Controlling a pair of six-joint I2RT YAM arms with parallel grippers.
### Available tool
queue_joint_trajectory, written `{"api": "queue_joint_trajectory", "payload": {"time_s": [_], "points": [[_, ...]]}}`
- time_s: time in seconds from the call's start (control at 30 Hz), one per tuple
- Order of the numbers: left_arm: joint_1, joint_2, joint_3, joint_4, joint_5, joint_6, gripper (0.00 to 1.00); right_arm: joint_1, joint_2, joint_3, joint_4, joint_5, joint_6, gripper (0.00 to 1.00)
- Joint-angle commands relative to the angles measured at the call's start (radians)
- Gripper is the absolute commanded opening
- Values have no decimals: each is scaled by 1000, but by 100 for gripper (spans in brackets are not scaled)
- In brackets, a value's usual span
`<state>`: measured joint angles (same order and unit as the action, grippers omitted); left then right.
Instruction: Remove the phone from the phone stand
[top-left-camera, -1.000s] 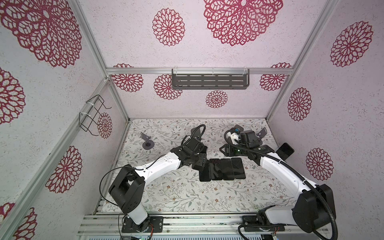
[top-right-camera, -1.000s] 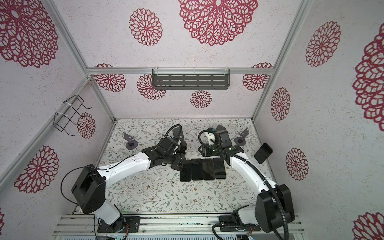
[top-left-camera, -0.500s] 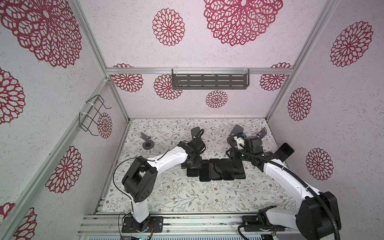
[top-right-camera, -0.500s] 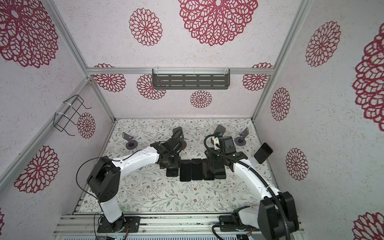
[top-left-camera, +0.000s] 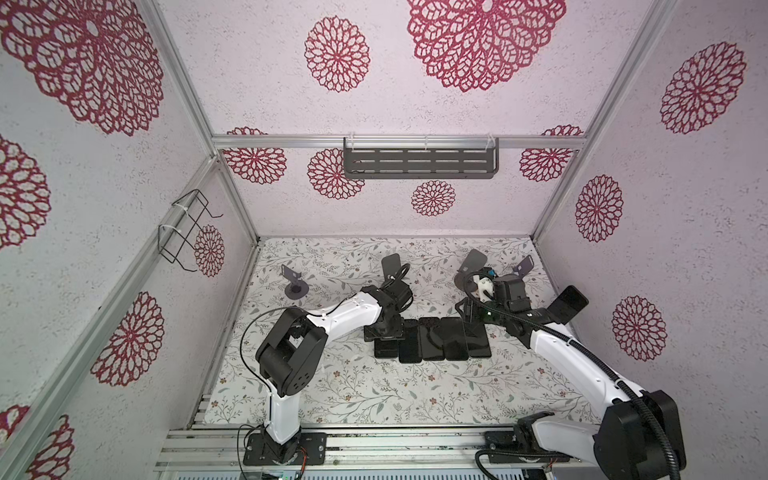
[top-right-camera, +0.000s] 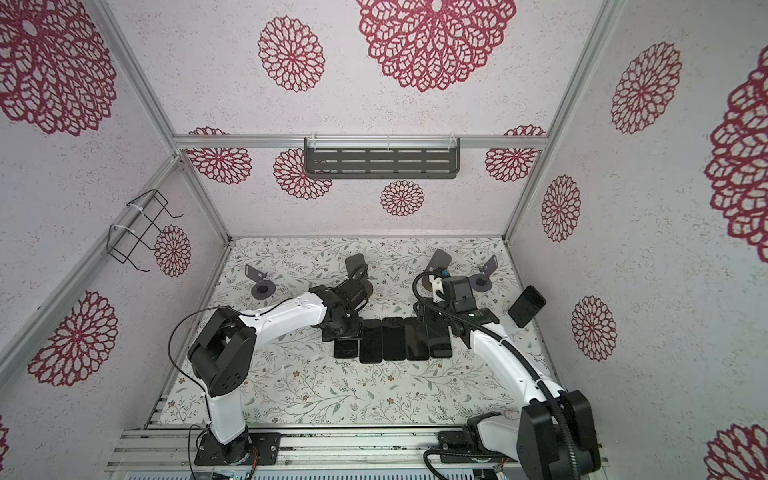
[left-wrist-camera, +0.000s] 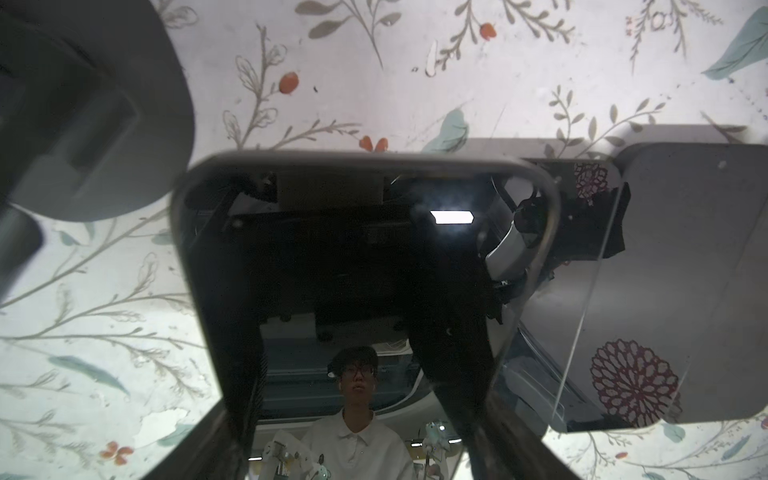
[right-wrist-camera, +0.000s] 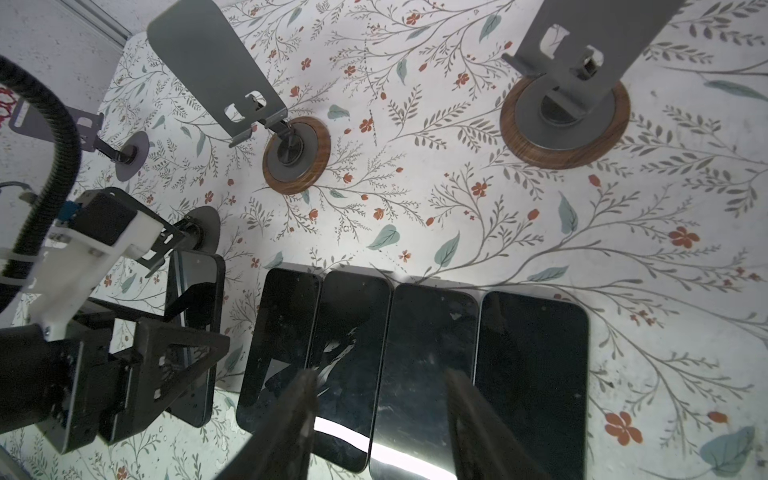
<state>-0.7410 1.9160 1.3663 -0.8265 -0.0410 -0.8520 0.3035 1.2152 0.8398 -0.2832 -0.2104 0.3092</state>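
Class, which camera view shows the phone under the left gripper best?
Left wrist view: the phone fills the frame, its glossy face and two corners clear. The right wrist view shows it partly hidden by the left gripper. In both top views only one end shows, poking out from under that gripper.

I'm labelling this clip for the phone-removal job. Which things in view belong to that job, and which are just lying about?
Job: propped-up phone by the right wall; five empty stands; five phones flat in a row; left end effector gripping the leftmost phone; right end effector, open, above the row.
Lying about: wall shelf; wire basket.
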Motion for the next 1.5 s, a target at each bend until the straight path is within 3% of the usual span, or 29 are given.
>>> {"api": "queue_joint_trajectory", "payload": {"time_s": [0.0, 0.93, 1.47], "points": [[9, 6, -19, 51, 33, -31, 46, -4, -24, 6, 24, -14, 15, 54], [32, 77, -41, 79, 53, -29, 61, -5, -7, -11, 45, -29, 22, 53], [40, 98, -32, 73, 87, -1, 93, -5, -13, -4, 35, -19, 19, 53]]}}
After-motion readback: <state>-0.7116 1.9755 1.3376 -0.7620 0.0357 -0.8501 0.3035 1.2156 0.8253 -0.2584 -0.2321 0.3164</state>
